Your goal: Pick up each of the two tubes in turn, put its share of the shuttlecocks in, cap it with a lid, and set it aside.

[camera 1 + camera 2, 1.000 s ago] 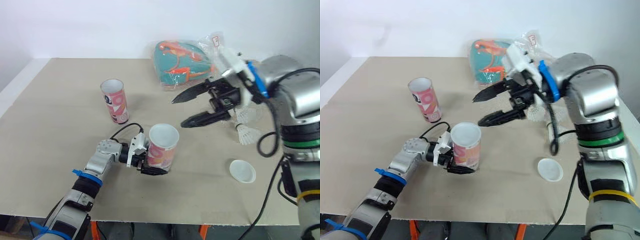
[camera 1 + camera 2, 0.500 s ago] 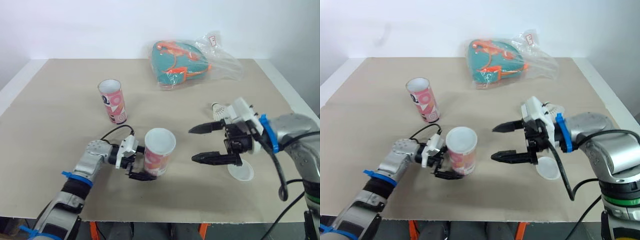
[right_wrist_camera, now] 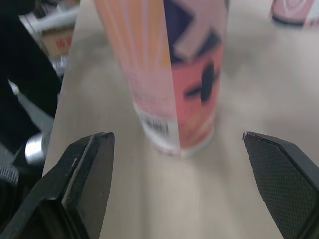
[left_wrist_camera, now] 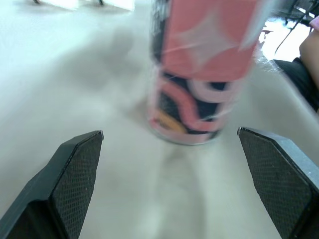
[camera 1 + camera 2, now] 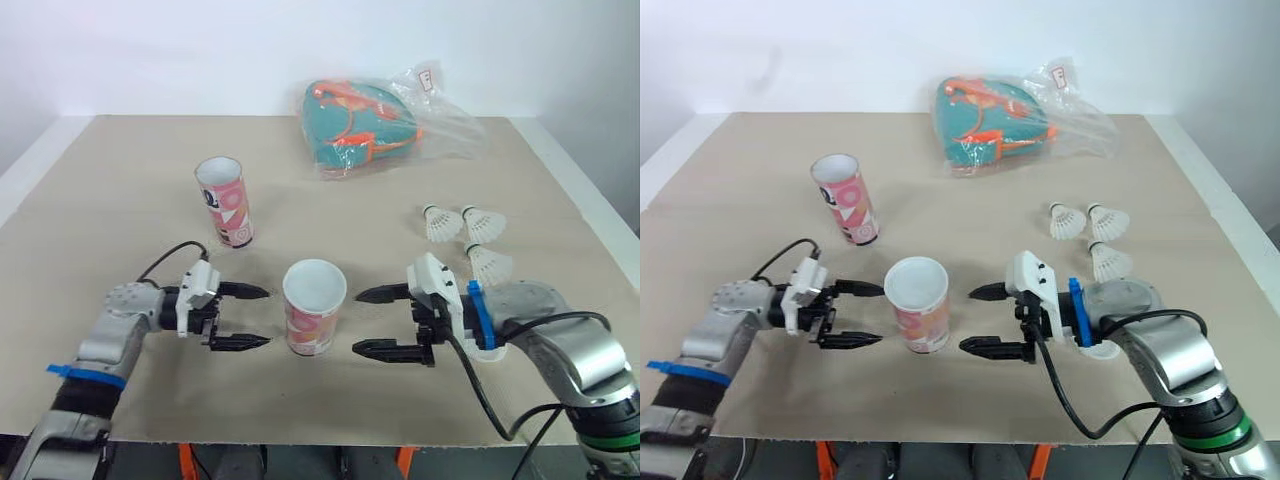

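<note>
A pink patterned cardboard tube [image 5: 313, 320] stands upright at lower centre of the beige counter [image 5: 120, 200]. The left pincer [image 5: 262, 317] and right pincer [image 5: 360, 322] flank it, both released, touching nothing.

Bright, diffuse light; soft, short shadows on the table [image 5: 120, 180]. Mild glare on the plastic bag [image 5: 450, 125]. Wrist views: tube [image 4: 199, 74] blurred, possibly by motion.
</note>
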You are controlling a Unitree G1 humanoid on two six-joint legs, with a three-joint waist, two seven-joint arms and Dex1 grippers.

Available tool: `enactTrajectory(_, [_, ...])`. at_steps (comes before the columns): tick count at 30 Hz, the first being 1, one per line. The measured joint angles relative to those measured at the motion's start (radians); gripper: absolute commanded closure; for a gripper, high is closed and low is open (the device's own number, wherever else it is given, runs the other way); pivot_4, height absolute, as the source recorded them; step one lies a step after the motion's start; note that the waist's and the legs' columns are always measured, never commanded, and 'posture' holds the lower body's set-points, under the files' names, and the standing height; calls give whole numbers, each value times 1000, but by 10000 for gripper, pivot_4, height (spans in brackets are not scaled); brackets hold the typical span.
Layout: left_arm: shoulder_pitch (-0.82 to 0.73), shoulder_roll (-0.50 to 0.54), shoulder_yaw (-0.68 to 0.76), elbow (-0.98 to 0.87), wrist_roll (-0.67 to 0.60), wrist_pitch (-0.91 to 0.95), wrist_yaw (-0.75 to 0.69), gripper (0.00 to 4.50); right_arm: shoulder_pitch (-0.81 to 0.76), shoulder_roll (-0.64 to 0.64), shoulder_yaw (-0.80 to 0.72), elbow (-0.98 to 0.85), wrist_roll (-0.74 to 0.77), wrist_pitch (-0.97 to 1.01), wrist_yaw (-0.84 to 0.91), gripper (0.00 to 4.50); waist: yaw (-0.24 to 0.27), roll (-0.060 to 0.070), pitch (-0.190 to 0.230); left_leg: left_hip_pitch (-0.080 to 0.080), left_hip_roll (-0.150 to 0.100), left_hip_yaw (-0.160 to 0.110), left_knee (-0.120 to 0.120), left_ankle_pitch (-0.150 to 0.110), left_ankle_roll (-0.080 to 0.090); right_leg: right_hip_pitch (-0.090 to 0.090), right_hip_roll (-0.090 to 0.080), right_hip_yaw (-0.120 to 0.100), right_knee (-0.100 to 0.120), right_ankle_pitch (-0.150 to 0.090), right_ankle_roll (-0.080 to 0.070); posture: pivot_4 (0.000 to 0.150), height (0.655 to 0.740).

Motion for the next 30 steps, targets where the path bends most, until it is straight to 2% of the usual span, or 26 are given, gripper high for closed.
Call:
enactTrajectory(4, [88, 63, 69, -159, -92, 95, 34, 19, -25, 63, 48, 56, -17, -35, -4, 949, 5, -1, 1, 0, 0, 0, 1, 0, -1, 0, 0, 0, 0, 0, 1, 1500, 7400])
enactTrajectory(12, [161, 106, 145, -301, -164, 172, 111, 19, -116, 159, 121, 187, -56, -112, 38, 949, 1, -3, 3, 1, 1, 1, 0, 1, -1, -1, 0, 0, 0, 1, 0, 1500, 7400])
enactTrajectory(24, [208, 111, 152, -352, -185, 180, 171, 19, -202, 269, 192, 350, -119, -227, 112, 949, 2, -3, 3, 0, 1, 1, -1, 1, -1, -1, 0, 0, 0, 1, -1, 1500, 7400])
enactTrajectory(27, [208, 112, 152, -353, -185, 180, 176, 0, -203, 271, 192, 363, -119, -238, 126, 8316, 2, -3, 3, 0, 1, 1, -1, 1, -1, -1, 0, 0, 0, 1, -1, 1500, 7400])
enactTrajectory(29, [208, 112, 152, -353, -185, 180, 178, 0, -203, 271, 191, 368, -119, -240, 130, 16372, 2, -3, 3, 0, 1, 1, -1, 1, -1, -1, 0, 0, 0, 1, -2, 1500, 7400])
enactTrajectory(30, [207, 112, 151, -353, -185, 179, 179, 0, -203, 271, 187, 368, -118, -239, 129, 16372, 2, -3, 3, 0, 1, 1, -1, 1, -1, -1, 0, 0, 0, 1, -3, 1500, 7400])
